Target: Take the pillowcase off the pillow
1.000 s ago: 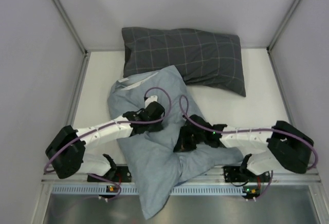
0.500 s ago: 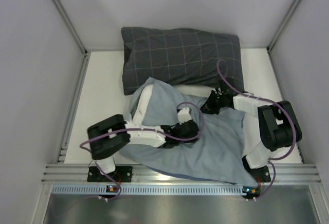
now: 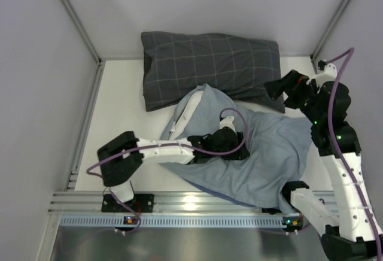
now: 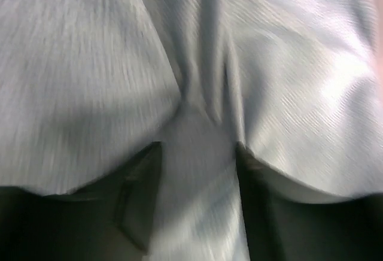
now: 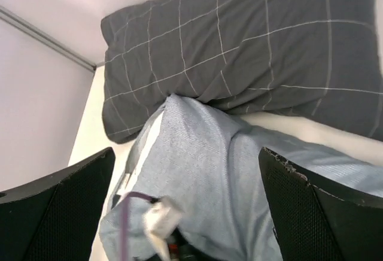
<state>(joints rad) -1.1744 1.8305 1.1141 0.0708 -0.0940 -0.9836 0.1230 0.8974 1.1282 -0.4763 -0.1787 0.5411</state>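
Pillowcase [image 3: 269, 153]: pale blue-grey side out, mid-table. Its long axis runs diagonally from a far-left peak against the dark checked pillow [image 3: 209, 63] to a near-right corner at the front rail [image 3: 179, 200].
Pillow [image 3: 181, 115]: outside the case, behind it; a white strip showing at the case's far-left opening.
Left gripper [image 4: 197, 183]: letting go of a pillowcase fold.
Right gripper [image 5: 186, 150]: raised, fingers wide apart, empty.
Table [image 3: 119, 111]: bare on the left.

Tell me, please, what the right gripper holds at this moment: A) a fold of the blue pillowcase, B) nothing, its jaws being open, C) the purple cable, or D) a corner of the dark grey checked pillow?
B: in the right wrist view the right gripper has its jaws spread wide with nothing between them, apart from the pillowcase.
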